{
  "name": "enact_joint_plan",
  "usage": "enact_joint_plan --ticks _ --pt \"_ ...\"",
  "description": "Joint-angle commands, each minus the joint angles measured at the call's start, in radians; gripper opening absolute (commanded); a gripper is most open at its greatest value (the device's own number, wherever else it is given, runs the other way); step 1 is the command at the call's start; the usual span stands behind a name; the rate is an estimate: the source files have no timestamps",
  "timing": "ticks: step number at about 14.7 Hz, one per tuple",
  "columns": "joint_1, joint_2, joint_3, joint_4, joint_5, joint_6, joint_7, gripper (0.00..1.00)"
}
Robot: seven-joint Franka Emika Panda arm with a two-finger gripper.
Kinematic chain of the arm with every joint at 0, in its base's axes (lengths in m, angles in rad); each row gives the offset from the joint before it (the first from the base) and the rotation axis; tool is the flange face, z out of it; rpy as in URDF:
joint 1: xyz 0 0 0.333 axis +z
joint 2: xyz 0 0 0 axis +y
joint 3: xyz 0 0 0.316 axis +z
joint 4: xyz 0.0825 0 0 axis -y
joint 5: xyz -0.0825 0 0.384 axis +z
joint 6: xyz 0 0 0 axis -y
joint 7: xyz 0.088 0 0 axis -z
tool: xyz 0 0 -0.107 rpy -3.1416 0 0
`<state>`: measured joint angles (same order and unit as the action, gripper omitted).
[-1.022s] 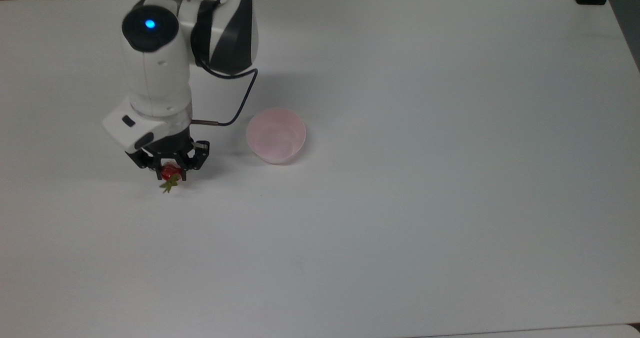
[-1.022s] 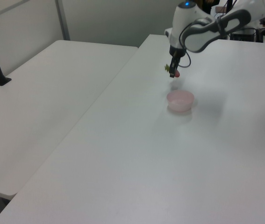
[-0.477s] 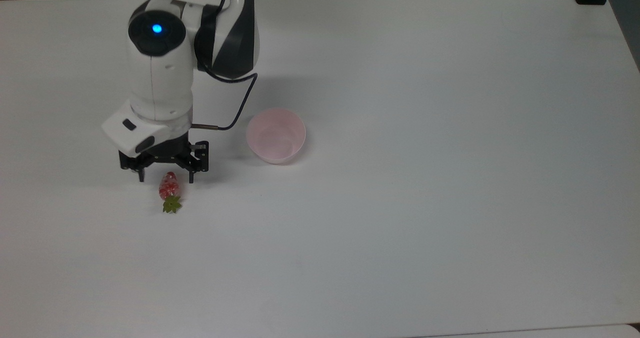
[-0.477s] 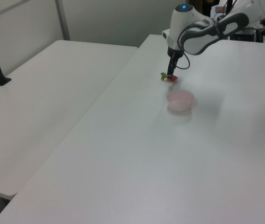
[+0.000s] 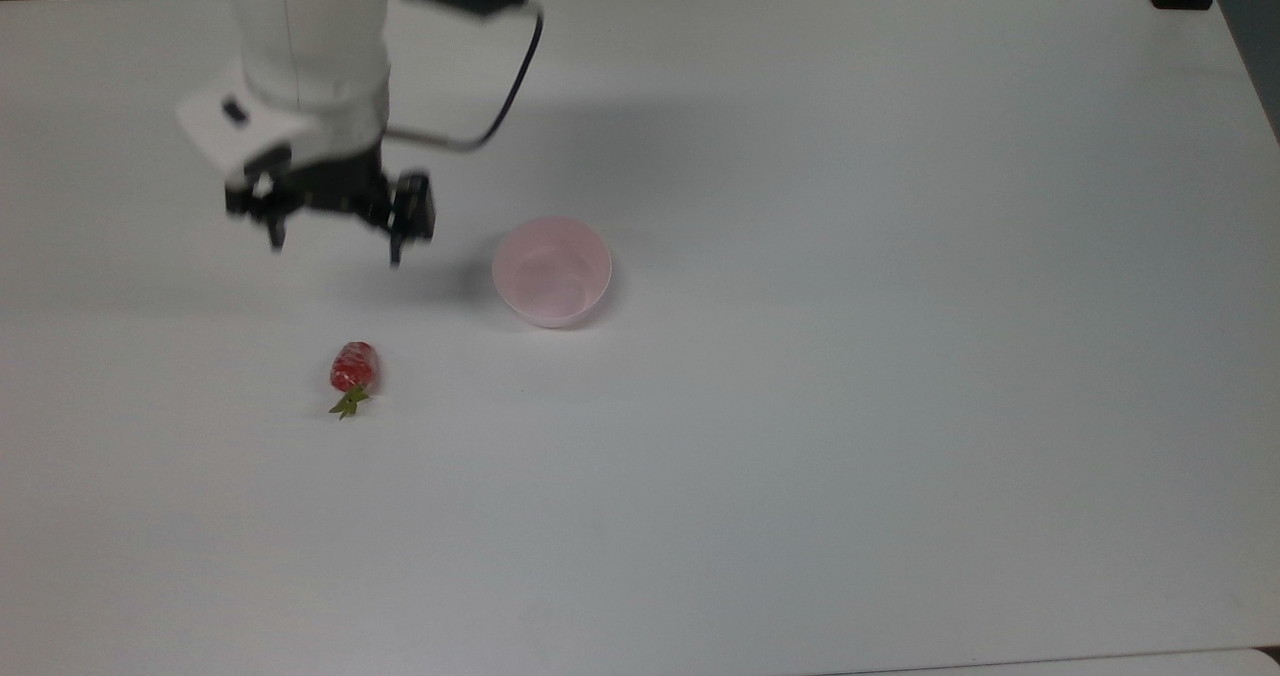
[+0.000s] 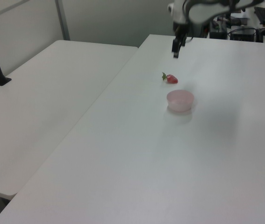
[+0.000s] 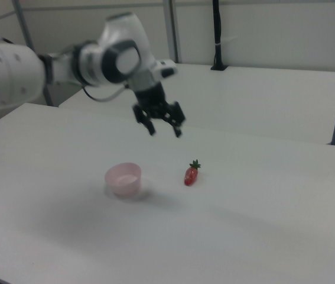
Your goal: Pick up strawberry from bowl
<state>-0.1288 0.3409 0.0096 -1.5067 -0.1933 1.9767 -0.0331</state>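
Beside the bowl [image 5: 551, 271], apart from its wall and toward the top view's lower left, the strawberry [image 5: 352, 368] is lying on its side on the bare white table [image 5: 850, 356], with its green leaves pointing away from the gripper [image 5: 333, 246]. The gripper is hanging above the table on the strawberry's far side from those leaves, with its two black fingers spread wide and nothing between them. The bowl is sitting empty.

Judging by this layout, the fruit is already out of the bowl and released, so the step in hand looks like clearing away. Doing it well probably means rising straight up and keeping the fingers and the dangling cable [image 5: 500, 106] away from the bowl's rim, because so light a bowl would likely slide or tip at a nudge.

The strawberry is looking glossy and hard, a tapered red body with pale speckles and a stiff, star-shaped leafy cap; its rounded form could roll if bumped. The bowl is showing thin, smooth, pale pink plastic walls, plain and slightly translucent. The table is matte and even.
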Motion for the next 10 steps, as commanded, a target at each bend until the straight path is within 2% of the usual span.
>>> enact_joint_plan --ticks 1,5,8,10 --pt "0.034 -0.189 -0.002 -0.041 0.075 -0.227 0.103 1.00" --pt "0.087 -0.318 -0.016 -0.053 0.166 -0.370 0.192 1.00" --pt "0.109 -0.347 -0.016 -0.087 0.169 -0.389 0.208 1.00" --pt "0.127 -0.352 -0.016 -0.113 0.169 -0.356 0.141 1.00"
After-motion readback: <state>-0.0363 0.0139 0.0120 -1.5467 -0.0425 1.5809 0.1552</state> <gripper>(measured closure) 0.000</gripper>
